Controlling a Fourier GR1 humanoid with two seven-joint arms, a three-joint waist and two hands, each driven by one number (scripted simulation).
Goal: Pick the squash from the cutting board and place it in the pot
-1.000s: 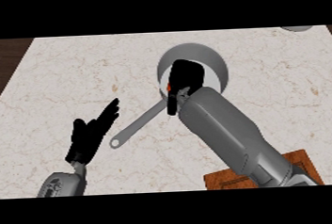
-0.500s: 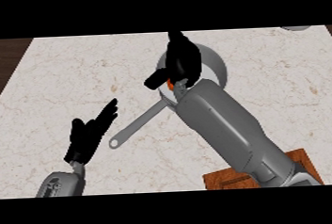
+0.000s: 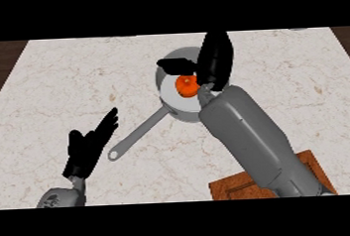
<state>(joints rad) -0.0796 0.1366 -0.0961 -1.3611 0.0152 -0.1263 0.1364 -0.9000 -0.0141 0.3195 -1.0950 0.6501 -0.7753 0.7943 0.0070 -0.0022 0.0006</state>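
An orange squash point(image 3: 185, 85) lies inside the grey pot point(image 3: 170, 101), whose long handle point(image 3: 138, 134) points toward the lower left. My right hand point(image 3: 213, 61) hovers over the pot with its fingers straight and spread, the thumb out to the left, holding nothing. The right forearm covers the pot's right side. The wooden cutting board point(image 3: 243, 187) shows at the bottom right, mostly hidden under that forearm. My left hand point(image 3: 90, 145) rests open at the lower left, fingers up, just left of the handle's end.
The pale marble counter point(image 3: 74, 84) fills the view. Dark floor point(image 3: 0, 63) lies beyond its left and right edges. A small grey object point(image 3: 298, 29) peeks in at the top right edge.
My right hand has opened and lifted away from the pot, and the squash that it covered now lies uncovered in the pot. The left hand has stayed put.
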